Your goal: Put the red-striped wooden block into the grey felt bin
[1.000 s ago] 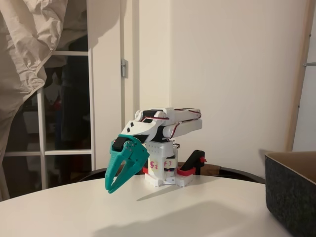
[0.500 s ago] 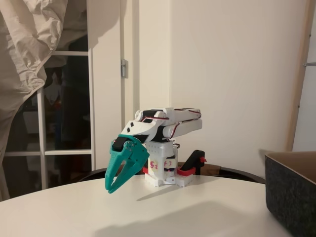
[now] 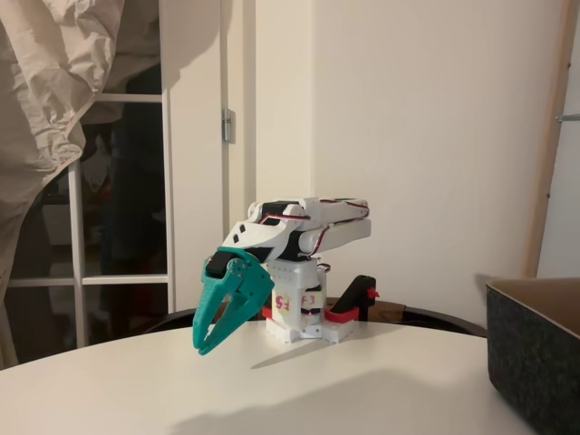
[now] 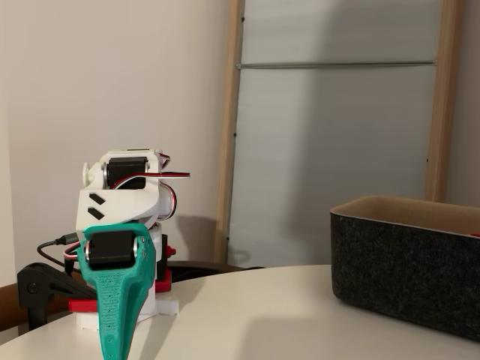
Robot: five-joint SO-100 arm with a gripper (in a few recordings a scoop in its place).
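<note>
My teal gripper hangs from the folded white arm and points mostly sideways and slightly down over the white table, its tips well above the surface. In both fixed views the two fingers meet at the tips with nothing between them; one of these views shows the gripper edge-on at the lower left. The grey felt bin stands at the right edge, well clear of the gripper, and its tan inside shows at the rim. The same bin sits right of the arm. The red-striped wooden block is out of view. A tiny red speck shows at the bin's rim; I cannot tell what it is.
The arm's white base is clamped at the table's far edge with a black and red clamp. Bare white tabletop lies between gripper and bin. A wall, a glazed door and hanging cloth are behind.
</note>
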